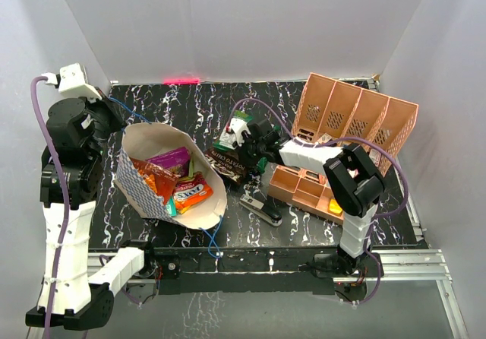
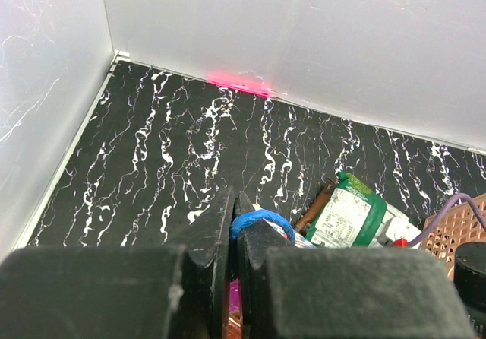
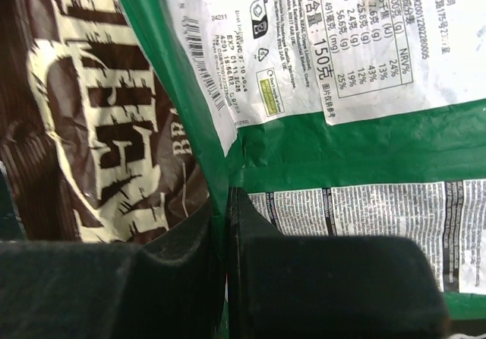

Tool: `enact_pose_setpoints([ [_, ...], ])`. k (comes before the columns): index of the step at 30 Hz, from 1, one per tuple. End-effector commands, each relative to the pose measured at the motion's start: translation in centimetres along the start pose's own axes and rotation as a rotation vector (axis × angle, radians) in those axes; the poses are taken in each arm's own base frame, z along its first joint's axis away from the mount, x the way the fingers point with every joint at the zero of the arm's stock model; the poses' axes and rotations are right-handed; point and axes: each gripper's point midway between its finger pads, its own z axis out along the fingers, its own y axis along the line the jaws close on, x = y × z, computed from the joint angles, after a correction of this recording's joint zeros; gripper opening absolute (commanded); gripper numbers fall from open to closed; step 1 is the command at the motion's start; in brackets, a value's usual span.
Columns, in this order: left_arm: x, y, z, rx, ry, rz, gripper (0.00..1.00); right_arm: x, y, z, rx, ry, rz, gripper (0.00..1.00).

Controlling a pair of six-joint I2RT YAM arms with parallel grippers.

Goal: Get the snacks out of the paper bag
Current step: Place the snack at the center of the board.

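Observation:
The paper bag (image 1: 144,191) lies open on the black marbled table, its mouth facing up and right. Inside it are snacks: a purple packet (image 1: 171,159) and an orange one (image 1: 191,194) among others. My left gripper (image 1: 114,118) (image 2: 235,202) sits at the bag's back left, shut on the bag's blue string handle (image 2: 262,221). Right of the bag, my right gripper (image 1: 241,136) (image 3: 226,198) is shut on the edge of a green packet (image 1: 230,141) (image 3: 342,149) (image 2: 349,210). A brown packet (image 1: 228,166) (image 3: 91,111) lies just beside and below it.
A black stapler (image 1: 263,210) lies on the table in front of the right gripper. The salmon-pink organiser (image 1: 355,117) stands at the back right, with its low tray (image 1: 304,188) under the right arm. White walls close in the table at the back and on both sides.

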Motion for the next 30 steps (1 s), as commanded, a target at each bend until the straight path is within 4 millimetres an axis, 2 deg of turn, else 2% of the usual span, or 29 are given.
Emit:
enact_pose_setpoints([
  [1, -3.4, -0.4, -1.2, 0.015, -0.125, -0.042, 0.00, -4.9, 0.6, -0.7, -0.052, -0.100, 0.100, 0.08],
  [5, -3.4, 0.1, -1.6, -0.007, -0.135, -0.051, 0.00, -9.1, -0.1, -3.6, -0.037, -0.152, 0.156, 0.07],
  [8, -3.3, 0.3, -1.6, -0.016, -0.135, -0.052, 0.00, -12.3, 0.4, -5.7, -0.054, -0.220, 0.159, 0.08],
  [9, -3.3, 0.3, -1.7, -0.016, -0.136, -0.051, 0.00, -12.6, 0.8, -5.8, -0.076, -0.223, 0.162, 0.08],
  [11, -3.3, 0.4, -1.7, -0.022, -0.138, -0.050, 0.00, -12.1, 2.4, -4.9, -0.138, -0.211, 0.185, 0.08],
  [15, -3.3, 0.5, -1.5, -0.027, -0.138, -0.045, 0.00, -9.5, 4.5, -1.5, -0.250, -0.158, 0.291, 0.08],
  [19, -3.1, 0.4, -1.4, -0.023, -0.132, -0.045, 0.00, -9.8, 6.7, -0.1, -0.351, -0.177, 0.313, 0.13],
  [24, -2.9, 0.6, -1.4, -0.032, -0.132, -0.043, 0.00, -8.4, 6.7, 1.2, -0.346, -0.146, 0.366, 0.16],
  [27, -2.9, 0.7, -1.4, -0.035, -0.134, -0.041, 0.00, -6.3, 7.9, 2.7, -0.401, -0.093, 0.446, 0.18],
  [30, -2.8, 0.6, -1.3, -0.032, -0.130, -0.042, 0.00, -3.8, 7.3, 5.0, -0.351, -0.012, 0.541, 0.21],
])
